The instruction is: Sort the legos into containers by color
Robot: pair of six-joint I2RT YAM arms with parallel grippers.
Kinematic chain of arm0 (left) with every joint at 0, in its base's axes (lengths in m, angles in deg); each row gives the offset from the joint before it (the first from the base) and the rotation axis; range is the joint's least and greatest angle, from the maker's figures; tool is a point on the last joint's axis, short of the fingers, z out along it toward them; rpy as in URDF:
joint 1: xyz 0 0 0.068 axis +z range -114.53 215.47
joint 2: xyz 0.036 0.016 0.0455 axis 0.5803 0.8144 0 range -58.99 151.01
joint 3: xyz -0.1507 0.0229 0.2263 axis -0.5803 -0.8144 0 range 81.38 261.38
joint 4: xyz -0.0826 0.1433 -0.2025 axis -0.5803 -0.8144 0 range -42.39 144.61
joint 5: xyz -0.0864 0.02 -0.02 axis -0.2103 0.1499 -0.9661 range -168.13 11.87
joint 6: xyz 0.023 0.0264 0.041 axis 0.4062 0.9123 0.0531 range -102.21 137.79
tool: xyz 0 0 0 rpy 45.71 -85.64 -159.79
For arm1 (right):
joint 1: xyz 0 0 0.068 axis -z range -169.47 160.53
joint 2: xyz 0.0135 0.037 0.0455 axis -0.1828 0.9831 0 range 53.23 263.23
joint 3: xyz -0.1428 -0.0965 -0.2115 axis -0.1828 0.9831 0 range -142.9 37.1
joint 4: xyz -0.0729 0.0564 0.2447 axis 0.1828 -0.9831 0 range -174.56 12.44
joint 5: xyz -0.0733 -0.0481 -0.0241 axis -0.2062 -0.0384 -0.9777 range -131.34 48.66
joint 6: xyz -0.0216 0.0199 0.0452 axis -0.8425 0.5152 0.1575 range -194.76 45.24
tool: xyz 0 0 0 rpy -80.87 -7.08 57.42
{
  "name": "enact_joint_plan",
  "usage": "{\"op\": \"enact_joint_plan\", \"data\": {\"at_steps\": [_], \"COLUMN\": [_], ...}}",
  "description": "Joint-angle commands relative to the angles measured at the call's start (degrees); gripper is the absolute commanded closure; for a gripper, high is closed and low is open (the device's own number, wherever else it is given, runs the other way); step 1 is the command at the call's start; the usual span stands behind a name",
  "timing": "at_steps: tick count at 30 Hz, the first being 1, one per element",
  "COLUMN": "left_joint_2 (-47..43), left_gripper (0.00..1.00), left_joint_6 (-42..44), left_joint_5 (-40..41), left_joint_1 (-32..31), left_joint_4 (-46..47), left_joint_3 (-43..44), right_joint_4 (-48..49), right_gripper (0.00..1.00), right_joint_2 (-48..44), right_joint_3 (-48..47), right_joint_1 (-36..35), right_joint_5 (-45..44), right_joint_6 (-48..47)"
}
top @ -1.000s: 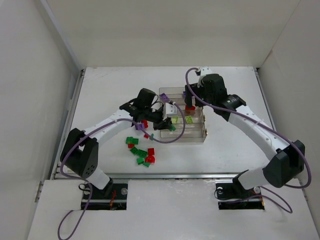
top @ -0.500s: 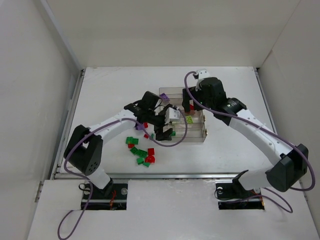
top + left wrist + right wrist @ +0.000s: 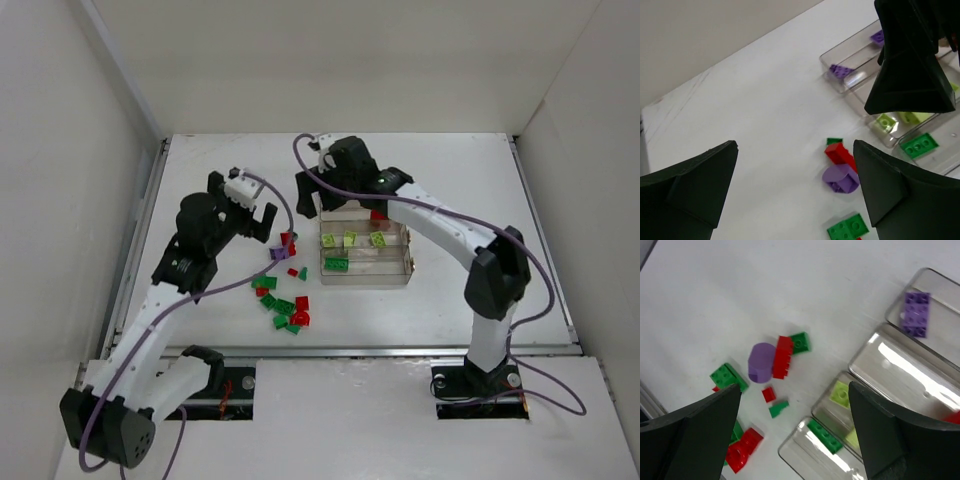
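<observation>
Sorting stood partial: few bricks [image 3: 336, 264] sat in tray [image 3: 409, 245]; most lay on surface [image 3: 450, 180]; my left pincer [image 3: 795, 145] and right pincer [image 3: 795, 387] were apart, empty.

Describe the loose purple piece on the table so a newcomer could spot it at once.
Start at the clear tray. Just left of it lie loose bricks. The purple piece rests against a red brick: rounded, and the only purple one outside the tray.

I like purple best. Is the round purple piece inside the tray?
No, the round purple piece lies on the table beside a red brick, outside the tray.
</observation>
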Motion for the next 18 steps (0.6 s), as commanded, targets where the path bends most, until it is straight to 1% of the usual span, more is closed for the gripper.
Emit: {"op": "enact_joint_plan", "data": {"at_steps": [1,2,4,6,9,14,18], "left_joint_2": [-3.3,-3.4,-4.1,-4.1,-4.1,-3.5,-3.0], "left_gripper": [0.00,0.00,0.00,0.00,0.00,0.00,0.00], "left_joint_6": [-4.8,-5.4,-6.9,-7.5,-8.3,-8.3,-8.3], "left_joint_5": [16.6,17.8,19.1,21.7,23.9,23.9,21.9], "left_joint_1": [-0.3,-0.3,-0.3,-0.3,-0.3,0.2,0.2], "left_joint_4": [2.9,2.2,1.2,0.4,0.4,0.4,1.4], "left_joint_3": [-6.8,-7.4,-8.5,-9.3,-9.8,-10.9,-10.9], "right_joint_4": [0.1,-0.4,-2.5,-4.7,-5.9,-5.9,-3.7], "right_gripper": [0.06,0.06,0.06,0.09,0.10,0.13,0.21], "right_joint_2": [5.2,8.7,12.3,17.0,21.4,24.8,26.1], "right_joint_3": [-8.0,-9.1,-11.9,-15.7,-17.9,-18.8,-18.3], "right_joint_1": [-3.2,-3.7,-4.5,-5.1,-5.7,-6.2,-6.7], "right_joint_5": [5.8,6.4,7.1,7.7,7.7,5.7,6.7], "right_joint_6": [0.7,0.7,0.7,0.7,0.7,0.7,0.7]}}
